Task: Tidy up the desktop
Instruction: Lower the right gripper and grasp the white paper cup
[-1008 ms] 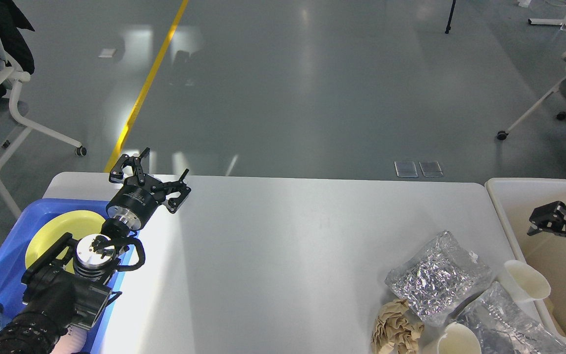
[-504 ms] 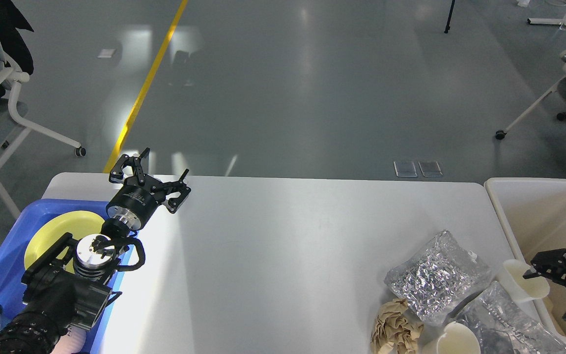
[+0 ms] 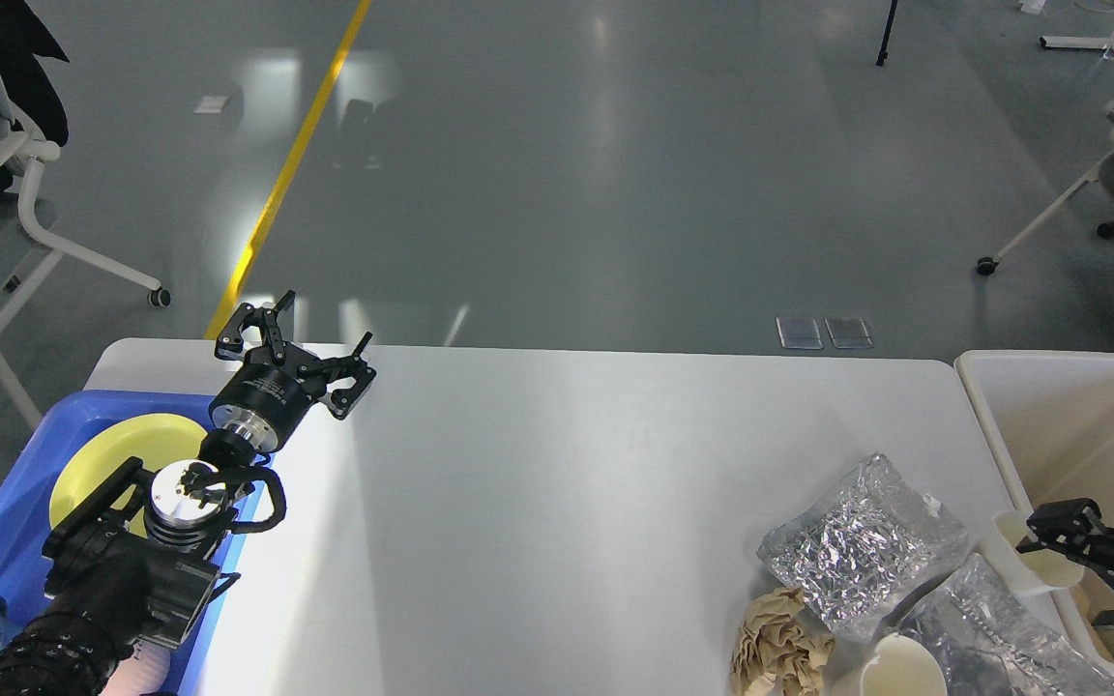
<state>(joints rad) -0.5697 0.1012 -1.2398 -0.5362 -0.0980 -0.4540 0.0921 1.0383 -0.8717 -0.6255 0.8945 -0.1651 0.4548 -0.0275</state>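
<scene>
Right gripper reaching for the tipped cup at the near right

On the glossy white-grey desktop (image 3: 557, 483), the right gripper (image 3: 1089, 575) has fingers spread about the cream paper cup (image 3: 1021, 551) beside the cream-white bin (image 3: 1002, 387) (contact unclear); next, close and lift. The left gripper (image 3: 301, 348) hangs open and empty

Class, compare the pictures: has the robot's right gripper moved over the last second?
Yes. The right gripper has dropped toward the near edge, from over the middle of the cream-white bin to beside the paper cup at its left wall.
</scene>
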